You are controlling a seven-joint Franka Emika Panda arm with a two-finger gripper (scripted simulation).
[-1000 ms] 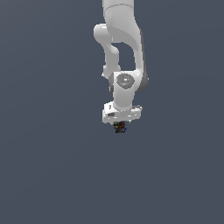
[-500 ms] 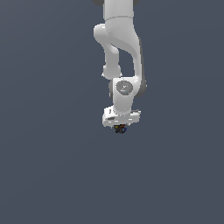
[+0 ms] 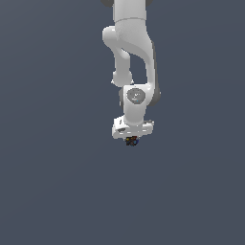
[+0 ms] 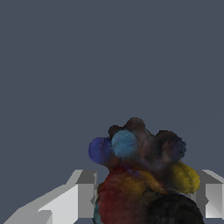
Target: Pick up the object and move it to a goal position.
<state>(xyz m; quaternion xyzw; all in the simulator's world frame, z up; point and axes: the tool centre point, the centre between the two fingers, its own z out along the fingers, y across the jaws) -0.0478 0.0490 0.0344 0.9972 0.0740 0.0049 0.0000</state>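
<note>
While the arm hangs straight down in the exterior view, the pincer [image 3: 132, 138] sits at its lowest end and the object [image 3: 131, 141] shows just under the white pincer body, between the fingers. It is very small against the pincer, a dark lump with red, blue and yellow specks. No goal marker is visible around the pincer, and I cannot tell how near the grey tabletop [image 3: 48, 191] is under it. The step in hand is, I judge, the carry; to do it well the arm should move smoothly, with no sudden turn of the wrist, and keep the squeeze constant.

Seen from the wrist view, the object [image 4: 142, 175] fills the space between the two white fingers [image 4: 81, 197], which stand close on both sides of it, so the pincer is kept well open and has hold of it. Its shape is knobby and irregular, with rounded bumps; the surface looks matte and rough. Such an uneven form can rotate between flat pads, in my judgement.
</note>
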